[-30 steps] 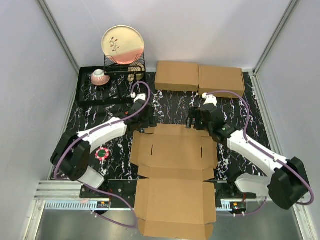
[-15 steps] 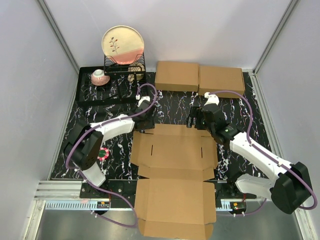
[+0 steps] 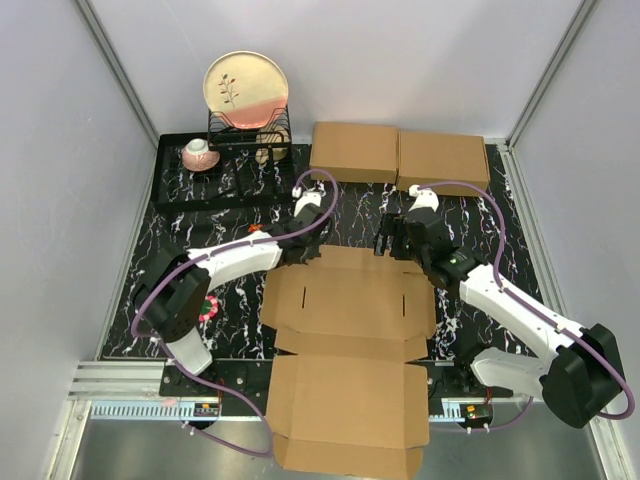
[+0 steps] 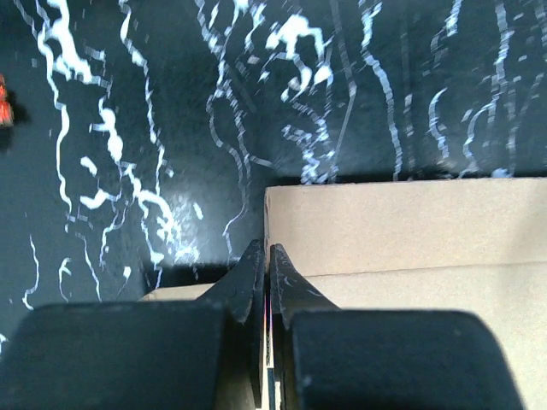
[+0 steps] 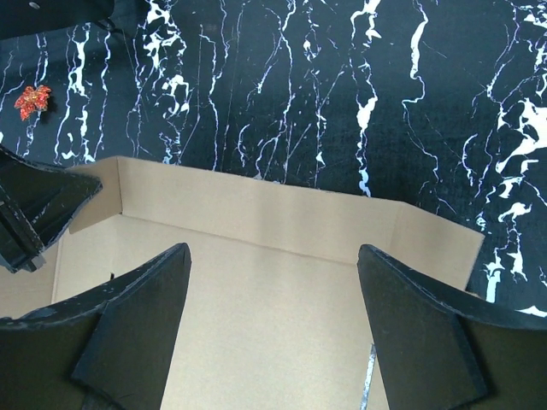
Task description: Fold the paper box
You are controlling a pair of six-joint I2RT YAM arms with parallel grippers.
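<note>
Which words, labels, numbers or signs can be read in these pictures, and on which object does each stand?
None can be read.
paper box: plain brown, no print.
two flat boxes behind: plain also.
plate: a plant drawing only, no words.
ruled strip at the near table edge: marks too small to read.

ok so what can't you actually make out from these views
- Left wrist view: whether the shut left jaws pinch the paper box flap; their own fingers hide the contact.
- Top view: left jaws' tips, hidden under the wrist.
- Right wrist view: the box's near part, cut off by the bottom edge and the right jaws.
- Top view: items in the rack, too small.
</note>
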